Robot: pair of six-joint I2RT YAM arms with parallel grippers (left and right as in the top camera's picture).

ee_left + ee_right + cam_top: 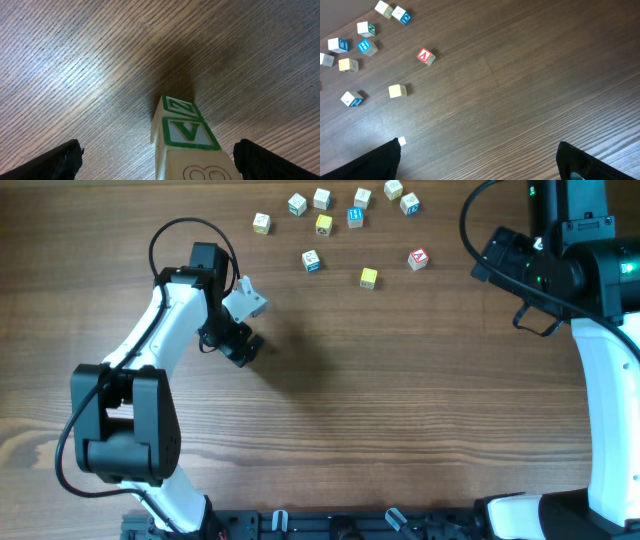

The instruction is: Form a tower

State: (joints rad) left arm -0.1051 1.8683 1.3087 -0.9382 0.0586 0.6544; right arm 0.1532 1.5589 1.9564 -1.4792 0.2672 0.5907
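Left wrist view: the tower (pixel 182 137) stands between the two fingers of the left claw (pixel 157 150), nearer the right-hand one. The claw is spread wide and grips nothing, with a clear gap only on the left side of the stack. Three pale cubes show in line. A green "Z" face is farthest from the camera, a green "V" face comes next, and a rounded figure on the nearest cube is cut off by the frame edge.

The long axis runs from the table (pixel 75 65) up toward the camera, so the stack appears upright, though a slight lean cannot be ruled out. Its lettered faces point toward the wrist.

Overhead view: the tower lies at the upper left of the table, just beside the left arm's tip and well apart from the right arm.

Right wrist view: the right claw (pixel 477 155) is open and empty, over bare wood. The red A cube (pixel 425 56) and the other loose cubes (pixel 397 90) lie beyond it.

Judgement: the left arm is far nearer. Any closing move would cross the long axis squarely.
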